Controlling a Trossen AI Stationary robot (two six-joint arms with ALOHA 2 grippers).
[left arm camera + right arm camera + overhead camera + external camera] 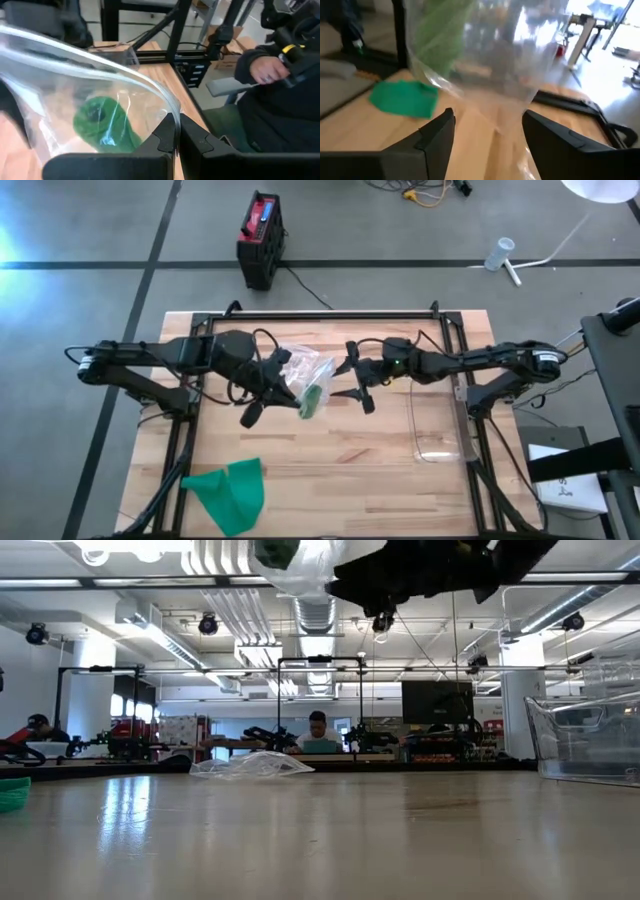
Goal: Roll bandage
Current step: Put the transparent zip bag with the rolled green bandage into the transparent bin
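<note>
A clear plastic bag (305, 372) hangs above the table's middle with a rolled green bandage (102, 125) inside it. My left gripper (176, 125) is shut on the bag. My right gripper (357, 385) stands open just right of the bag, whose lower part (495, 95) hangs in front of the gap between its fingers; no touch shows. An unrolled green bandage (232, 490) lies flat on the table near the front left edge. In the low view the bag (300, 565) and a dark gripper (430, 570) show high above the tabletop. My left gripper pinches the bag's thickened mouth rim (172, 111) between its two fingers. The fingers reach in from the table's left, slanting slightly down. The bag is lifted clear of the table and billows beside the fingers, the green roll lying in its lower part.
A clear plastic container (440, 430) stands at the table's right side. Crumpled clear plastic (250, 765) lies on the table farther back. A person in a dark sleeve (270, 75) shows beyond the table in the left wrist view. Black frame rails (330, 315) border the table.
</note>
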